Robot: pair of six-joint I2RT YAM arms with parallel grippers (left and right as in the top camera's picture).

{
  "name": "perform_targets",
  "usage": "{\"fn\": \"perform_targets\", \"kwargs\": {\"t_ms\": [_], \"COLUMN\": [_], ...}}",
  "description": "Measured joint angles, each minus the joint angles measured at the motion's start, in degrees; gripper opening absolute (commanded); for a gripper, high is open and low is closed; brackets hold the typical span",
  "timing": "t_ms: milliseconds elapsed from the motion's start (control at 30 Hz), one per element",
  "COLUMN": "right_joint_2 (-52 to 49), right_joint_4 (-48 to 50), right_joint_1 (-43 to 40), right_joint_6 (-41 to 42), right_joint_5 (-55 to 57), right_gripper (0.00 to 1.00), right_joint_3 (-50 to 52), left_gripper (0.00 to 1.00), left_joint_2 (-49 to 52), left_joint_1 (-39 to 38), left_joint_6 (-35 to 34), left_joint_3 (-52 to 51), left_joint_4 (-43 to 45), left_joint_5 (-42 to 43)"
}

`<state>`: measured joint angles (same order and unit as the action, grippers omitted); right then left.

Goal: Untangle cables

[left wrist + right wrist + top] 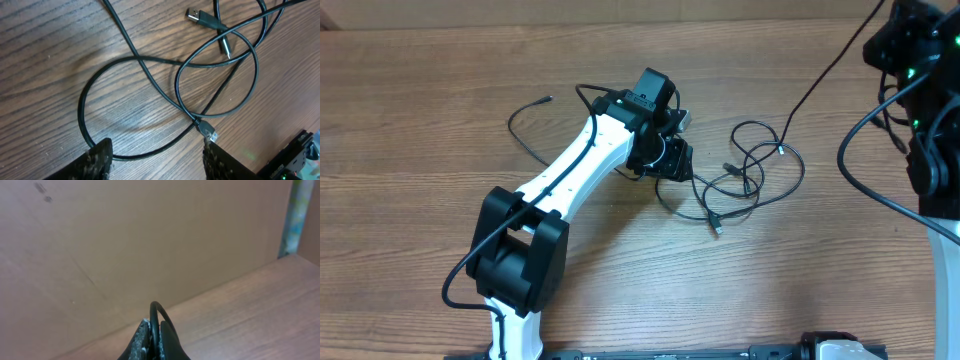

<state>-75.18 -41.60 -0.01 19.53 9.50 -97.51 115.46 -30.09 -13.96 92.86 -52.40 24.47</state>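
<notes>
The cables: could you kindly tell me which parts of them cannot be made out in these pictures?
Overhead: where the cables pass under the left pincer, its arm hides them.
Overhead: the plug at the far-left end is too small to identify.
Right wrist: the right pincer is shut on a loop; the bottom edge cuts off the rest, so which cable it belongs to is unclear.

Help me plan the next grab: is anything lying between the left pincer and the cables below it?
Nothing visible does. The left pincer hangs open over the cables, with only bare table around them. In the wrist view one loop crosses its gap, and a plug lies close to one side.
</notes>
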Motion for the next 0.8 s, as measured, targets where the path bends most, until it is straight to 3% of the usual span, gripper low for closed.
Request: {"fn": "perform_targets", "kwargs": {"t_ms": [100,367,667,800], "right_joint_2": [-0.09,-2.36,-5.73,-5.79], "right_joint_4": [-2.29,-12.41,-14.27,-13.94], "right_joint_1": [0.02,0.0,0.0,0.0], "right_joint_6": [-0.04,-0.04,-0.07,-0.07], "right_joint_5": [1.57,10.67,16.46,16.85], "right_gripper": [0.04,0.04,0.04,0.04], "right_joint_3": [0.0,0.0,0.0,0.0], "left_gripper": [0.68,0.73,0.68,0.61], "left_joint_2": [0.0,0.0,0.07,0.07], "left_joint_1": [-0.33,-0.33,-0.33,-0.33], "left_joint_6": [-0.02,-2.73,-4.2,-4.46], "left_joint_3": [0.0,-0.48,-7.48,-10.71], "left_joint_4": [-1.11,-5.22,1.4,5.77], "left_joint_5": [0.0,-3.69,-4.35,-4.42]}}
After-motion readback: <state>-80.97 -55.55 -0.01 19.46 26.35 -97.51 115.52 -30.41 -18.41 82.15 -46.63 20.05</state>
